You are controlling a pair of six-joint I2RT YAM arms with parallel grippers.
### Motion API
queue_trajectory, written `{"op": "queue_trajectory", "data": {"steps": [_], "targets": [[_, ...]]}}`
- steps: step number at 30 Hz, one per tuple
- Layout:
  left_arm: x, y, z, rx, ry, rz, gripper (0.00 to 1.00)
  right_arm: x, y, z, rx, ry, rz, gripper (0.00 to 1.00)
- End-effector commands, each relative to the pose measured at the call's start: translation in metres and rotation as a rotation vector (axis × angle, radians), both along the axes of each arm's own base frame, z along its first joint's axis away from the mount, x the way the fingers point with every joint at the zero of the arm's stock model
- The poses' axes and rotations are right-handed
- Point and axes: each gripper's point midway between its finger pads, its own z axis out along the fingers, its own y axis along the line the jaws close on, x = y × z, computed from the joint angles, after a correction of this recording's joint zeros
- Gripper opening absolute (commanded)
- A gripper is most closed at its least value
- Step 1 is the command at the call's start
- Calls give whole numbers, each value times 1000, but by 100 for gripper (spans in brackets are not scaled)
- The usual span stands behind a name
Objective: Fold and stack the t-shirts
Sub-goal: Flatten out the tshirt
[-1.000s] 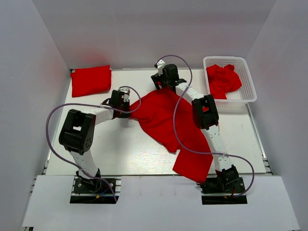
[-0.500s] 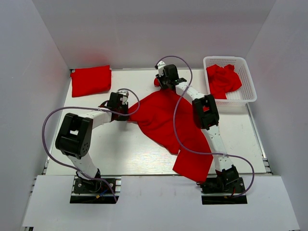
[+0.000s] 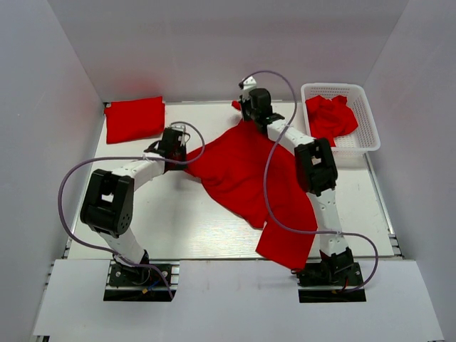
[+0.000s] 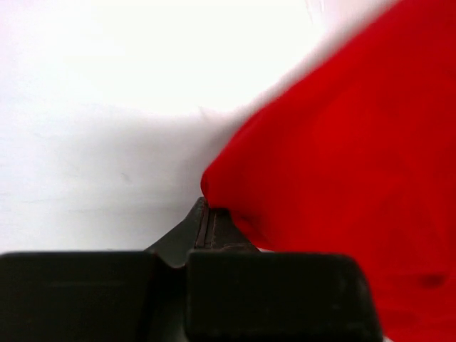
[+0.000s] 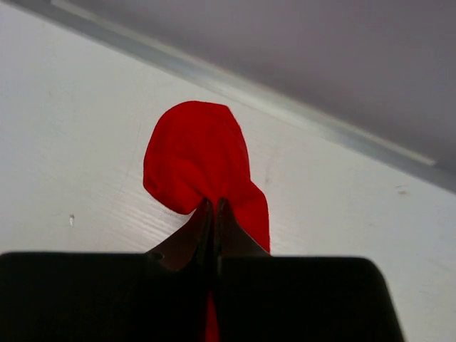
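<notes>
At the near edge of the table (image 3: 178, 228), close to the base of my right arm (image 3: 317, 167), one end of the open t-shirt (image 3: 235, 171) hangs over the edge. From there the cloth runs slanted across the middle of the table toward the far edge. It is not flat and has some wrinkles.

My left claw (image 4: 210, 214) is clamped on the left border of this t-shirt, toward the left side of the table. The jaws are together with only a thin fold of cloth between them. My right claw (image 5: 214, 206) is clamped on a small corner of the same t-shirt near the far edge, and a little red lobe sticks out past the tips.

In the far left corner lies the folded t-shirt (image 3: 134, 119). In the far right corner stands the basket (image 3: 333, 87) with a crumpled t-shirt (image 3: 329, 117) inside.

I think several things can go wrong. Both grips take very little cloth, so a strong pull can make a corner slip out. My right arm and its violet cable (image 3: 265, 192) lie over the cloth, and they can catch it when I lift. The hanging end can also drag on the table edge and pull the t-shirt crooked.
</notes>
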Motion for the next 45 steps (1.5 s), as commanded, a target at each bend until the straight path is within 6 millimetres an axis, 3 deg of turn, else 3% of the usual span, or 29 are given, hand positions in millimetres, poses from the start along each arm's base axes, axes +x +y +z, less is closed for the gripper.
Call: {"op": "queue_trajectory", "data": {"steps": [1,2,3,6,7,8,10,11,12,14,15,17,20,22,24,25,26,27,32,36,37,38,41,44,45], "targets": [[31,27,55,99,-123,155,0,8,-34,134,94,-283,-138,0],[35,30,62,115,-137,173,0,5,-48,157,98,-317,-185,0],[38,37,70,142,-154,201,0,4,-61,152,77,-307,-218,0],[57,45,118,151,-267,244,0,-17,-102,193,75,-355,-326,0],[61,45,144,144,-323,235,0,-27,-111,219,92,-393,-341,0],[65,45,161,138,-366,230,0,-34,-120,211,69,-378,-352,0],[69,46,200,138,-470,210,0,-62,-139,267,53,-479,-362,0],[65,48,234,127,-551,206,0,-69,-144,263,26,-476,-362,0],[61,41,251,116,-594,177,0,-95,-154,308,53,-553,-369,0],[54,41,290,106,-696,140,0,-110,-163,318,27,-563,-377,0],[41,37,319,69,-763,103,0,-137,-174,357,62,-632,-388,0],[25,36,347,51,-829,65,0,-155,-183,371,57,-659,-399,0],[-12,41,404,26,-973,21,0,-217,-198,428,129,-771,-360,0],[-34,42,442,-3,-1065,-3,0,-249,-196,453,164,-818,-283,0],[-68,43,486,-10,-1168,-60,0,-283,-198,479,201,-854,-226,0],[-80,44,499,-22,-1199,-70,0,-315,-206,505,239,-914,-209,0],[-91,44,509,-33,-1217,-91,0,-331,-208,521,258,-948,-187,0],[-112,47,533,-33,-1280,-110,0,-339,-209,523,256,-944,-176,0],[-178,45,583,-81,-1403,-223,0,-433,-235,583,335,-1120,-128,0],[-227,56,610,-90,-1518,-235,0,-474,-243,608,349,-1208,-87,0],[-227,57,610,-80,-1520,-236,0,-484,-246,617,358,-1234,-81,0],[-236,61,619,-82,-1548,-220,0,-486,-252,620,359,-1243,-111,0],[-231,58,616,-90,-1527,-232,0,-471,-260,620,347,-1234,-186,0],[-188,48,593,-99,-1433,-213,0,-437,-257,615,337,-1201,-246,0],[-175,47,585,-92,-1407,-200,0,-416,-251,602,317,-1159,-254,0]]}}
